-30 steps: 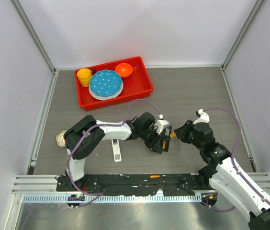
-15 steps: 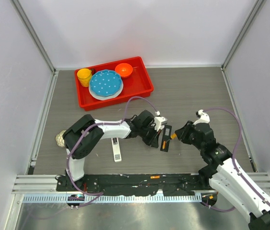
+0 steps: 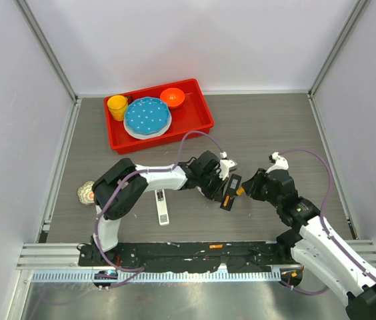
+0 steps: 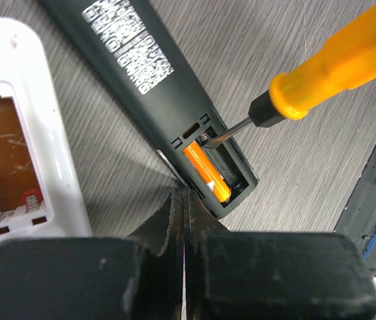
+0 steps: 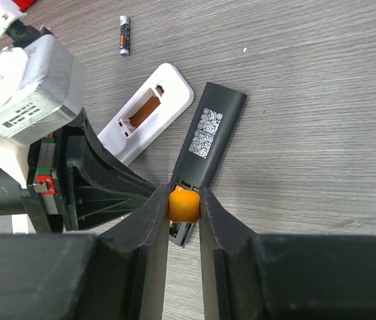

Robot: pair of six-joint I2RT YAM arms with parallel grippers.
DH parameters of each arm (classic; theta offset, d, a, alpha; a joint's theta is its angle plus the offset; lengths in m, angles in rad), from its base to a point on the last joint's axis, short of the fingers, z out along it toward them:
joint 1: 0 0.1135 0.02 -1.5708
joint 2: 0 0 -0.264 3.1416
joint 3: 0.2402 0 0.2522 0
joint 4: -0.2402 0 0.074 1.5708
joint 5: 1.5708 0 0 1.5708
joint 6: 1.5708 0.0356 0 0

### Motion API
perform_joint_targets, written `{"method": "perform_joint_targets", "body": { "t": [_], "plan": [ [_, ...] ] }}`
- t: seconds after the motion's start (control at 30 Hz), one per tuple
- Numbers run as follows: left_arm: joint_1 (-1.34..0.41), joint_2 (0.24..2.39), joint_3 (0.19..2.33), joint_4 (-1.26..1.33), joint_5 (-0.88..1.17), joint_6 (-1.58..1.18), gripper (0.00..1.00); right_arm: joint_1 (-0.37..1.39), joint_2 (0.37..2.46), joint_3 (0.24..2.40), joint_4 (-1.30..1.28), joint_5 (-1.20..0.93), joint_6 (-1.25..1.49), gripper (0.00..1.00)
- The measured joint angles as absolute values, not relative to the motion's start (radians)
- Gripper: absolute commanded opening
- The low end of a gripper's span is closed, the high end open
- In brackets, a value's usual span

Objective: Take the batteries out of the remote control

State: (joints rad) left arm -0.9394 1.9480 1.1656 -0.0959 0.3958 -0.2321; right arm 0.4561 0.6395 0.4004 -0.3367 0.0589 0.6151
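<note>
- Viewing from the top camera, I see a grey wood-grain table with both arms reaching toward its middle.
- Red tray sits at the far left. It holds a blue dotted plate, a yellow cup and an orange bowl.
- Left gripper: jaws pressed together with nothing between them, tips right at the black remote's edge beside its open compartment.
- Right gripper: jaws clamped on the orange handle of the screwdriver.
- White remote lies back-up just left of the black one. Its cover is off and I see no cell in the bay.
- Black remote lies back-up between the two grippers, with its battery bay open at the near end.
- Screwdriver's metal tip pokes into the bay at the spring end.
- Orange battery is seated in the bay's left slot. The slot beside it looks dark, and I can't tell if it's filled.
- One dark battery lies loose on the table, well beyond the white remote.
</note>
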Motion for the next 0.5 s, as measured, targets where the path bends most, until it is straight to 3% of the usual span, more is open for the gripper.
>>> {"method": "perform_joint_targets", "body": {
  "t": [0.5],
  "plan": [
    [-0.957, 1.981, 1.229, -0.154, 0.397, -0.202, 0.0, 0.448, 0.632, 0.357, -0.246, 0.047, 0.628, 0.01]
  ]
}}
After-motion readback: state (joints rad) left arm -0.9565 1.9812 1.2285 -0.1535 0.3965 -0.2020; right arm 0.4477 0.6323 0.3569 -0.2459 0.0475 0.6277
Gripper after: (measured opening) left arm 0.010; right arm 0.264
